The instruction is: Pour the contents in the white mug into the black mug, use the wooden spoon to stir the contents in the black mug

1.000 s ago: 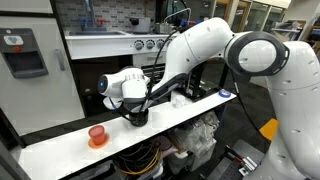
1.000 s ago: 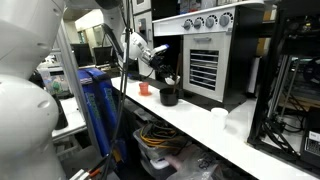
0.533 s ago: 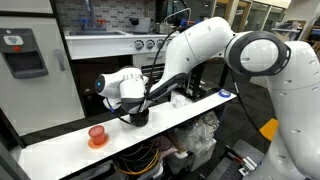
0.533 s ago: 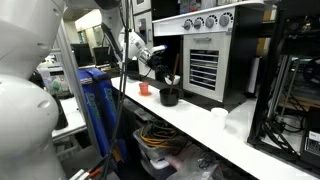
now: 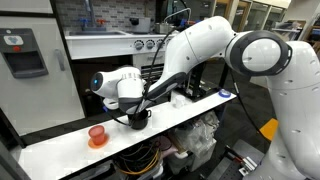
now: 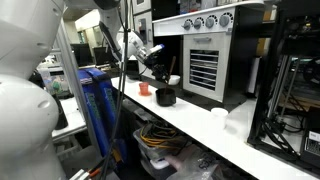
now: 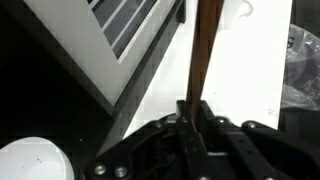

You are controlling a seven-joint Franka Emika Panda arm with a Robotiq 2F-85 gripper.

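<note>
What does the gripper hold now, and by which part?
The gripper holds the wooden spoon by its handle, pinched between the closed jaws.

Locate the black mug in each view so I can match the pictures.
In an exterior view: the black mug sits lower centre, below the gripper, right of the orange-red cup.
In an exterior view: the black mug sits centre, right of the orange-red cup.
Wrist view: not visible; the gripper grips the wooden spoon.
Shared landmark: the white table, in all three.
</note>
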